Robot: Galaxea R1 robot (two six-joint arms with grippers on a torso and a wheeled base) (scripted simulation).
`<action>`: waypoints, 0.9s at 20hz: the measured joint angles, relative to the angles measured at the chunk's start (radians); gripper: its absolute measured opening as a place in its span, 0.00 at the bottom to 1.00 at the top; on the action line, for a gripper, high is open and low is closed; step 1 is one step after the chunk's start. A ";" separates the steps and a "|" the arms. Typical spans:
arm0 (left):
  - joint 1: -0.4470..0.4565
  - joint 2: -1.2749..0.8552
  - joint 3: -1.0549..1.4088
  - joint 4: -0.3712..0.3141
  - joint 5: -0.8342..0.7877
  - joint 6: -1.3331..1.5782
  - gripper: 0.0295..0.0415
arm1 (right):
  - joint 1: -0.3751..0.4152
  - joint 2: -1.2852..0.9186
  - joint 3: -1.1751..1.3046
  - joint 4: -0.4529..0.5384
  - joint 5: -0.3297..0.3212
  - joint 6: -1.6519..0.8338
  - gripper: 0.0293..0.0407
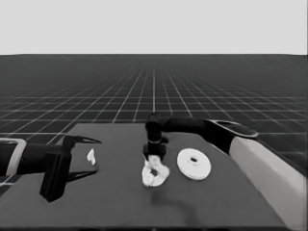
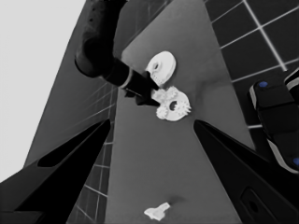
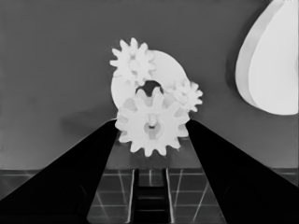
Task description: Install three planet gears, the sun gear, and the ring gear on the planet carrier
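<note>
Gear (image 3: 152, 123) flat-faced between right fingers (image 3: 219, 163)

Desk (image 1: 115, 202) dark, matt, smooth, no grain. Larger round part (image 1: 193, 164), smaller round part (image 3: 166, 70) and gears (image 3: 152, 123) plain matt white, plastic-like, smooth faces. Right pincer (image 3: 150, 135) fingers flat matt black; arm (image 1: 269, 173) behind pale grey, smooth.
</note>
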 joint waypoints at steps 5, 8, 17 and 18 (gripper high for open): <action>0.000 0.000 0.000 0.000 0.000 0.000 0.75 | -0.115 0.024 -0.079 -0.107 0.036 -0.048 0.14; 0.000 0.000 0.000 0.000 0.000 0.000 0.75 | -0.120 0.026 -0.085 -0.114 0.039 -0.051 0.14; 0.000 0.000 0.000 0.000 0.000 0.000 0.75 | -0.128 0.026 -0.086 -0.114 0.040 0.007 0.14; 0.000 0.000 0.000 0.000 0.000 0.000 0.75 | -0.128 0.026 -0.086 -0.114 0.040 0.017 0.14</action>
